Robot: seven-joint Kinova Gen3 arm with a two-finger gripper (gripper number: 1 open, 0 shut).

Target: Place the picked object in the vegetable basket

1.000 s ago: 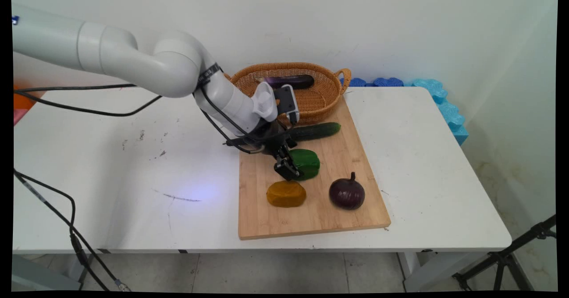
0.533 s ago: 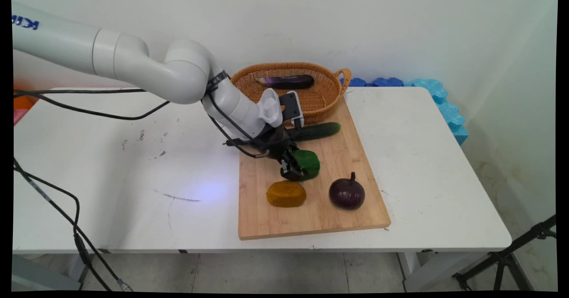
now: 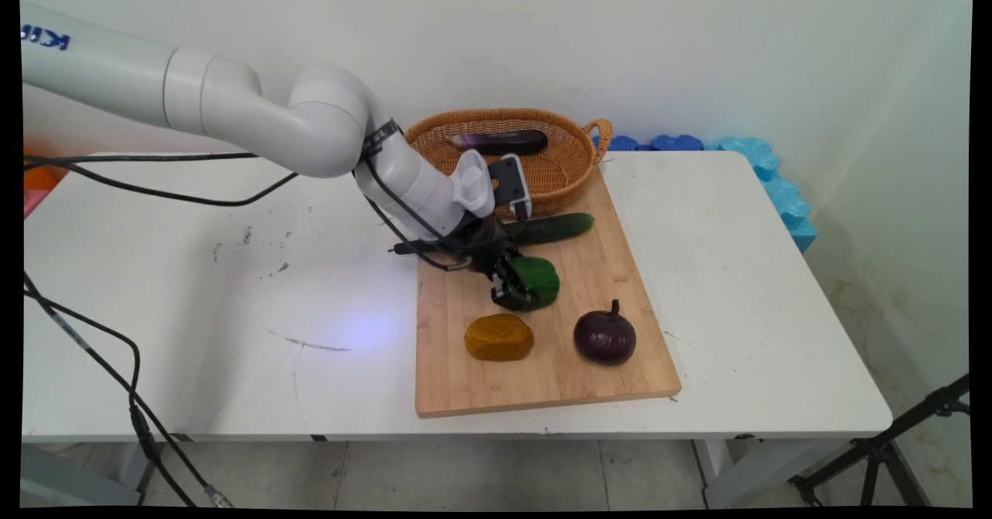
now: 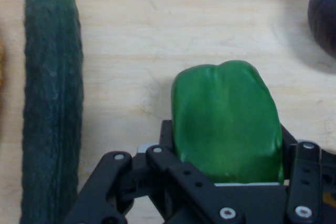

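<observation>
- Green bell pepper (image 4: 224,121) sits between our gripper's (image 4: 226,177) fingers, clamped.
- Cucumber (image 4: 51,98) lies alongside it on the cutting board (image 3: 620,271).

Cucumber (image 3: 552,228), orange lump (image 3: 499,338), round aubergine (image 3: 605,337) on cutting board (image 3: 612,271); wicker basket (image 3: 573,166) behind.

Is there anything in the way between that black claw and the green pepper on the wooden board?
Nothing visible. The gripper is already at the green pepper, which sits between its two fingers on the wooden board. The cucumber lies off to one side, apart from it.
</observation>
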